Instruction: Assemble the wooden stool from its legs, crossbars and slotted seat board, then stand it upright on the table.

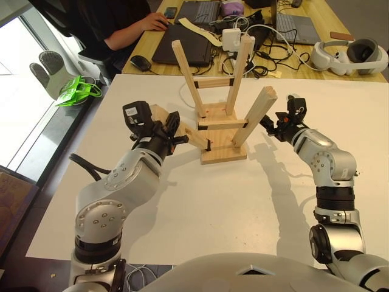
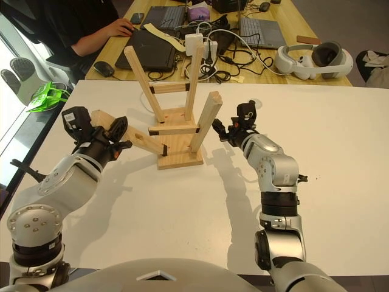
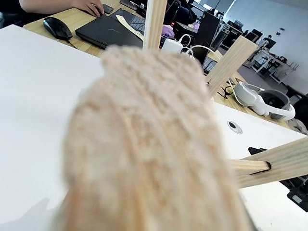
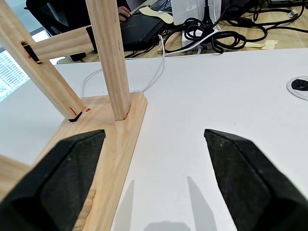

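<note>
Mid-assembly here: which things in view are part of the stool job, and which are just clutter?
Job: seat board, legs, crossbars, left gripper gripping the outer leg.
Clutter: laptop, mouse, headset, charger, cables, green bag.

Bright, even light fills the scene, and the window [image 1: 12, 91] at the robot's left glares white. Soft shadows lie across the white desk [image 1: 182, 207]. In the left wrist view the near wooden leg [image 3: 144, 144] is heavily blurred.

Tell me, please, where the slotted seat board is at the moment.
The seat board lies flat on the white table, centre of the left eye view, legs pointing up from it, between the left hand and the right hand.
</note>
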Robot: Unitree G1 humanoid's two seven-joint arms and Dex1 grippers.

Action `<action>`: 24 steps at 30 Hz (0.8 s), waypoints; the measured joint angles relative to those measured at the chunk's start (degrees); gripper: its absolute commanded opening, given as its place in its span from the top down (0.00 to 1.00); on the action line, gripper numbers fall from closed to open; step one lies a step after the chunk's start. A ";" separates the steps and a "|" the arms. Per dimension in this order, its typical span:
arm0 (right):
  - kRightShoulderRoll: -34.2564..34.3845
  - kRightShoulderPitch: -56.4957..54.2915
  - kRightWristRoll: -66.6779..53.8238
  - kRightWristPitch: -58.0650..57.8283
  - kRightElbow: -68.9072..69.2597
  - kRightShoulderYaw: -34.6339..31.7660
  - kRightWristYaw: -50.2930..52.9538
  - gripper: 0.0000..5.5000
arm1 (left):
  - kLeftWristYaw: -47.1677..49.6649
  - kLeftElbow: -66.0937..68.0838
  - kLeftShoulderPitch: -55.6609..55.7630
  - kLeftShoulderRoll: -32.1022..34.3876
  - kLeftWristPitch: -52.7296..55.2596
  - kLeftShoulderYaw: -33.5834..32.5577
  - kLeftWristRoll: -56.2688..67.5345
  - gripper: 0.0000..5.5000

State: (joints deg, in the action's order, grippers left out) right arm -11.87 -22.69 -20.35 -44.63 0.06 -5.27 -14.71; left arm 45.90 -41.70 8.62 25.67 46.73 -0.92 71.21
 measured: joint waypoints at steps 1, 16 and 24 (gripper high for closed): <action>0.01 0.00 0.22 0.17 0.09 0.23 0.07 0.30 | 0.55 0.27 1.10 0.46 1.05 -0.17 0.54 0.82; 0.21 0.16 1.75 0.89 1.87 0.81 1.70 0.30 | 16.38 4.63 8.13 1.22 4.02 0.72 13.94 0.82; 0.32 0.33 1.86 1.75 2.50 1.53 2.40 0.30 | 15.06 9.16 10.85 1.48 3.80 2.73 14.96 0.82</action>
State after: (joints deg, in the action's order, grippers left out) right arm -11.55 -22.36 -18.49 -42.88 2.56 -3.73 -12.32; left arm 60.96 -32.54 19.47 27.15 50.54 1.81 86.18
